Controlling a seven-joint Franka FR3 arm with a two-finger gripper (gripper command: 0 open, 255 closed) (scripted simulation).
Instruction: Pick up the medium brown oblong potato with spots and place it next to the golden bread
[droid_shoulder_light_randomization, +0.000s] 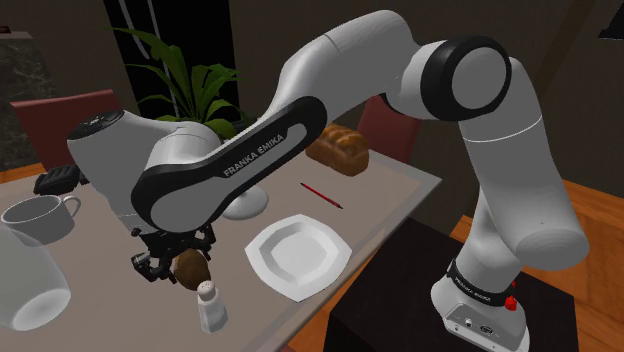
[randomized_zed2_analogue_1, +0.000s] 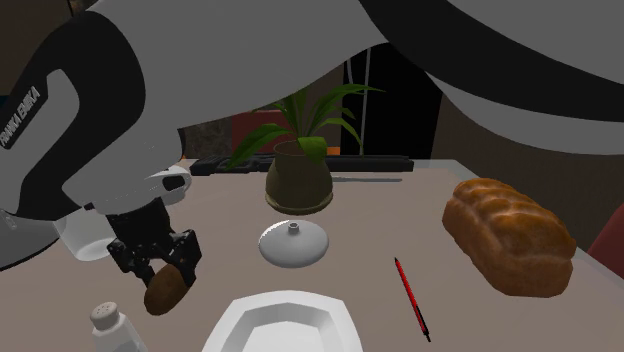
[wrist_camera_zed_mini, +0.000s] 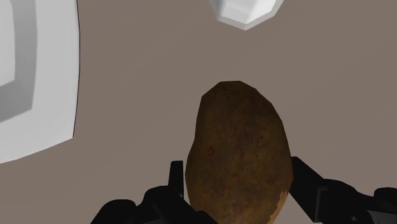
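A brown oblong potato with dark spots sits between my gripper's two black fingers, which clasp its sides. In the shoulder view the gripper is low over the table's near left part, and the potato hangs under it. From the second exterior view, the potato tilts below the gripper, just at the tabletop. The golden bread loaf lies at the far right of the table, well away from the gripper, and appears as a braided loaf at the second exterior view's right.
A white salt shaker stands right beside the potato. A white plate lies between the gripper and the table edge. A white domed lid, a potted plant, a red pen and a white cup share the table.
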